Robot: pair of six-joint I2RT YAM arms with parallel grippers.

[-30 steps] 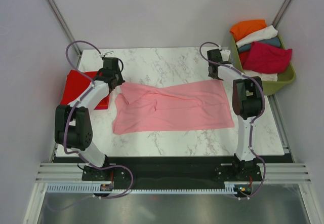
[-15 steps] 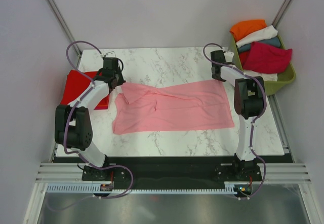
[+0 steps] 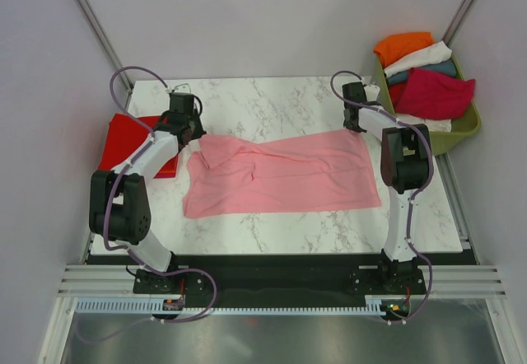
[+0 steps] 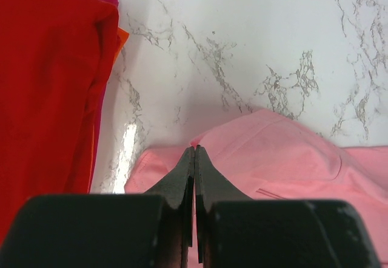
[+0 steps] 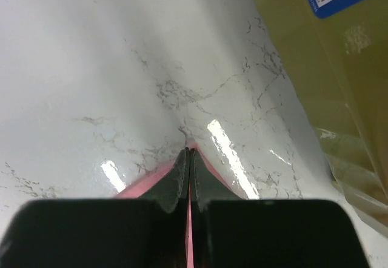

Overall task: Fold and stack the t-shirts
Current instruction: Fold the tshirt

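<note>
Right jaws just closed onto pink shirt (image 3: 280, 175); left jaws grip it; marble table (image 3: 263, 100).

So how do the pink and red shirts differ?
The pink shirt lies spread wide mid-table; the red shirt is folded small at the left edge. The left gripper and right gripper pinch the pink shirt's far corners; the red shirt is ungripped. Both are plain cloth.

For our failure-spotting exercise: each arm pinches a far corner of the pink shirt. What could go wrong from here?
The right fingers pinch only the very corner tip of the pink t-shirt; it may slip out on lifting. The left fingers grip beside the folded red t-shirt, which a sweep might disturb.
</note>
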